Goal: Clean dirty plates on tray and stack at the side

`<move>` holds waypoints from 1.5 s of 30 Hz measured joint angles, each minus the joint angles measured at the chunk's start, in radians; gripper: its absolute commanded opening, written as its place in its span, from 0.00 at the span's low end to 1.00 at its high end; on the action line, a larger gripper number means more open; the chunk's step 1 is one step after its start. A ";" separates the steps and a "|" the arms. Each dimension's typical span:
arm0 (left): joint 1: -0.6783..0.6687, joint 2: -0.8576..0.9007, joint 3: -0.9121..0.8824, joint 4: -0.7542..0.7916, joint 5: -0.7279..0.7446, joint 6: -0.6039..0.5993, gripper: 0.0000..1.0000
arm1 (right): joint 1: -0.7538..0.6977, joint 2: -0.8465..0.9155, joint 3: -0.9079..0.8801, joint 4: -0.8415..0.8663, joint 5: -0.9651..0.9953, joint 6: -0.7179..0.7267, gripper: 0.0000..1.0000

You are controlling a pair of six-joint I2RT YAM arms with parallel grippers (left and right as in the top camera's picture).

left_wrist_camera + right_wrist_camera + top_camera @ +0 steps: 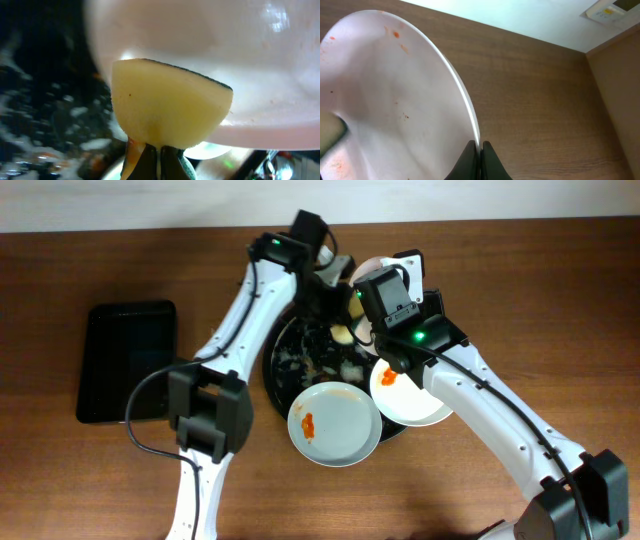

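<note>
Left gripper (159, 157): clamped on sponge (170, 105); sponge flat against raised plate (240, 60). Judgement: wipe in short firm strokes toward orange specks, light pressure so plate not pried loose. Right gripper (479, 150): pinching plate rim, plate tilted above tray (280, 360). 2 smeared plates (335, 423) lie at tray's near edge.

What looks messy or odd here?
A bluish plate and a white plate overhang the rim of the black tray, both smeared red-orange; pale scraps litter it. A third plate is tipped up in the right gripper, a yellow sponge against it.
</note>
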 measured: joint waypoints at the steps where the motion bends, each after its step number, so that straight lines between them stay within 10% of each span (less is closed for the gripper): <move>1: -0.012 0.000 0.000 -0.010 -0.008 0.000 0.00 | 0.000 0.000 0.000 0.003 0.000 0.000 0.04; 30: 0.022 0.003 -0.040 0.119 -0.138 -0.110 0.00 | 0.028 0.000 0.000 0.008 0.003 -0.028 0.04; 45: -0.054 0.003 -0.040 -0.053 -0.105 -0.112 0.00 | 0.028 0.000 0.000 0.052 0.010 -0.033 0.04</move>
